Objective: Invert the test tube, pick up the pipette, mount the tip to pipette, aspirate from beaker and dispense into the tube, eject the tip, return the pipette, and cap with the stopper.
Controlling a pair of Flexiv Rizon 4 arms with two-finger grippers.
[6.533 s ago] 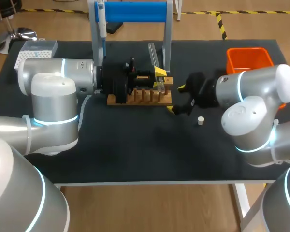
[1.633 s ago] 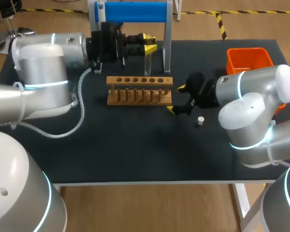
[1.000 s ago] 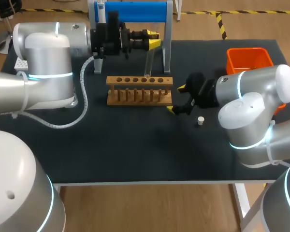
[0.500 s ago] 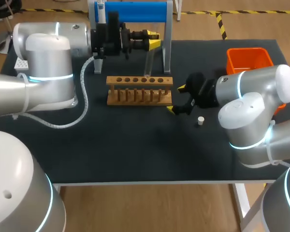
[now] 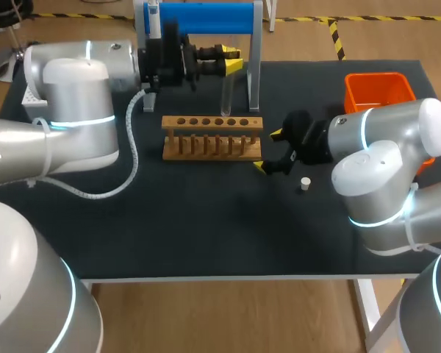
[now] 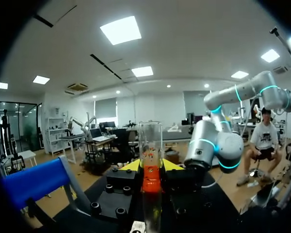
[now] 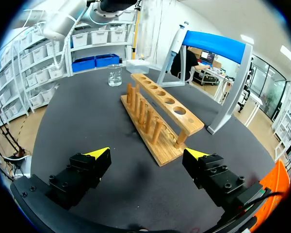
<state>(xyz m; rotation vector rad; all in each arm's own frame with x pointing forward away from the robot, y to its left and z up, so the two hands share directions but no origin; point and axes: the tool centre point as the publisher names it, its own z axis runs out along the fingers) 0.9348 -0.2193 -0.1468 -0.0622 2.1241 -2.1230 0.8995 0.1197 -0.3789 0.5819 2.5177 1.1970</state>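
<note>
White stopper [image 5: 305, 184] lies loose on the black counter [image 5: 206, 235] at the near right, well apart from any tube; by the task's order, its turn comes last. Just behind it the right tool [image 5: 267, 150] hovers low beside the right end of the wooden rack [image 5: 212, 138]. Its yellow-tipped fingers are spread wide and hold nothing. Placed there, it appears to be out of the other arm's way yet near the stopper.

The rack's holes are unfilled. Above its far edge the left tool [image 5: 234, 62] is clamped on the test tube [image 5: 224, 94], which hangs upright over the holes toward the rack's right end. Its lower end is well above the wood and, as far as can be told, not seated. The left wrist view shows the glass pinched from both sides between the yellow tips, with a rimmed end standing clear of them.

The sideways grip likely lets the tube be turned over and lowered into a hole — the inverting step, judged unfinished. Farther back the pipette [image 5: 153, 29] hangs untouched on the blue-topped stand [image 5: 206, 18], and the orange bin [image 5: 378, 90] sits at the far right. In the right wrist view the beaker [image 7: 115, 75] stands past the rack's other end.
</note>
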